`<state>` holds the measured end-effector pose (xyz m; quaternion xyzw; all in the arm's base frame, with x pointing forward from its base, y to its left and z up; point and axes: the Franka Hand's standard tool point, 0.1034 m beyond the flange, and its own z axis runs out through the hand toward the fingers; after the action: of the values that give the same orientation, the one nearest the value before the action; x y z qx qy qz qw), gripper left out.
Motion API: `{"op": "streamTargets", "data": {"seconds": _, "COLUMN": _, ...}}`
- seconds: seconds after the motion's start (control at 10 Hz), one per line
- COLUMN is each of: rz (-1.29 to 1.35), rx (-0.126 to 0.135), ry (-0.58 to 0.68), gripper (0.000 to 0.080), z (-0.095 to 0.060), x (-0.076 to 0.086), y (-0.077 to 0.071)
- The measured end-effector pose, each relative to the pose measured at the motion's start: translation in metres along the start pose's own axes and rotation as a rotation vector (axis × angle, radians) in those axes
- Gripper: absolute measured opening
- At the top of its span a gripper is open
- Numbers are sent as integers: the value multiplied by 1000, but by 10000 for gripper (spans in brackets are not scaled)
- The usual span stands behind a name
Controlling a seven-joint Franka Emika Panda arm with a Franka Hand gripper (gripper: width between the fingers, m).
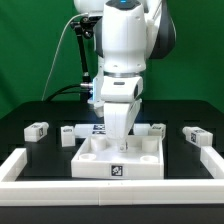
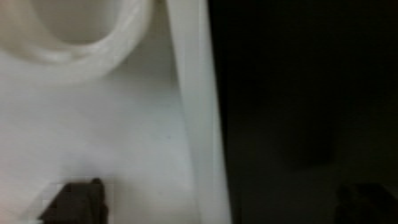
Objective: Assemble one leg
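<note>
Several small white legs with marker tags lie on the black table: two at the exterior view's left [image 1: 37,129] [image 1: 70,134] and two at its right [image 1: 195,135] [image 1: 156,128]. The large white square piece [image 1: 95,157] lies at the front middle. My gripper [image 1: 120,143] points straight down onto its back part, away from all the legs. In the wrist view the gripper [image 2: 219,205] is open. Its dark fingertips [image 2: 75,202] stand far apart, either side of the square piece's edge [image 2: 187,120]. A round hollow [image 2: 71,30] in that piece shows blurred.
A low white rail [image 1: 18,166] runs round the table's front and sides. A flat white tagged part [image 1: 99,128] lies just behind the square piece, mostly hidden by my arm. A black cable hangs at the back left.
</note>
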<state>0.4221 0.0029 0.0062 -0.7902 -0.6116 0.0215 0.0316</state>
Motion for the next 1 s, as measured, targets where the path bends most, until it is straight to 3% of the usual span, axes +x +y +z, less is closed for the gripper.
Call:
{"op": "streamTargets", "data": {"seconds": 0.2, "rz": 0, "rx": 1, "ry": 0, "gripper": 640, "z": 0, "x": 0, "y": -1}}
{"op": "streamTargets", "data": {"seconds": 0.3, "rz": 0, "rx": 2, "ry": 0, "gripper": 483, "z": 1, "x": 0, "y": -1}}
{"op": "streamTargets", "data": {"seconds": 0.4, "rz": 0, "rx": 2, "ry": 0, "gripper": 274, "z": 1, "x": 0, "y": -1}}
{"op": "streamTargets", "data": {"seconds": 0.5, "rz": 0, "rx": 2, "ry": 0, "gripper": 274, "z": 1, "x": 0, "y": -1}}
{"op": "streamTargets", "data": {"seconds": 0.6, "rz": 0, "rx": 2, "ry": 0, "gripper": 123, "z": 1, "x": 0, "y": -1}}
{"op": "streamTargets", "data": {"seconds": 0.7, "rz": 0, "rx": -8, "ry": 3, "gripper": 62, "z": -1, "x": 1, "y": 1}}
{"op": "streamTargets", "data": {"seconds": 1.0, "rz": 0, "rx": -10, "ry": 4, "gripper": 62, "z": -1, "x": 1, "y": 2}}
